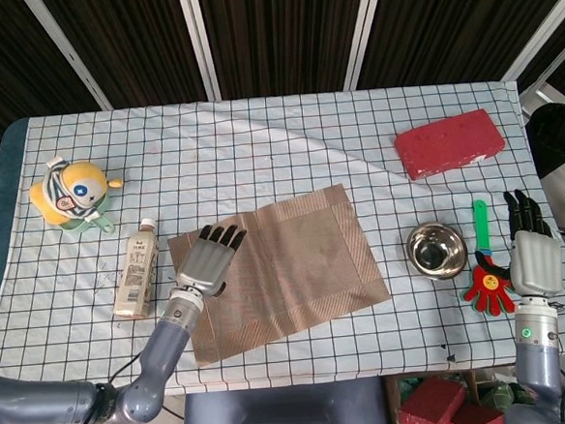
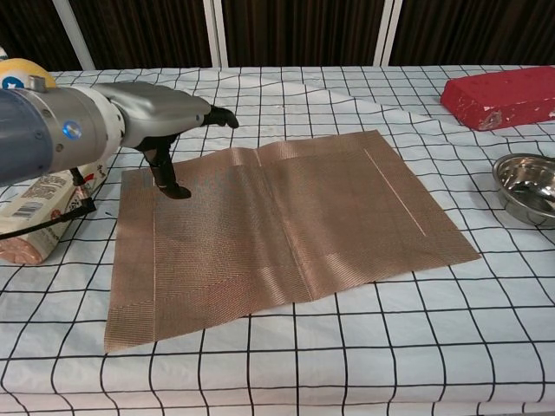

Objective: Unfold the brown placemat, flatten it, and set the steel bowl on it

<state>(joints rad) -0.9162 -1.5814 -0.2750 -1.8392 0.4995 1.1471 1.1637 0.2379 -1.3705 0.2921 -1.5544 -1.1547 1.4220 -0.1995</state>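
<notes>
Placemat: brown, fine woven stripes w/ paler border bands. Bowl: shiny steel. Tablecloth: white w/ black grid. Block: red. Toy: yellow, blue eye. Bottle: beige label, white cap. Hands: grey w/ black fingers.

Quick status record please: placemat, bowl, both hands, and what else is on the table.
placemat: brown placemat lies unfolded on the checked tablecloth, a centre crease still raised
bowl: steel bowl sits on the cloth right of the mat, not on it
left hand: left hand over the mat's left part, fingers spread, holding nothing
right hand: right hand near the table's right edge, empty, beside a red hand-shaped toy
other items: bottle, yellow toy, red block
</notes>
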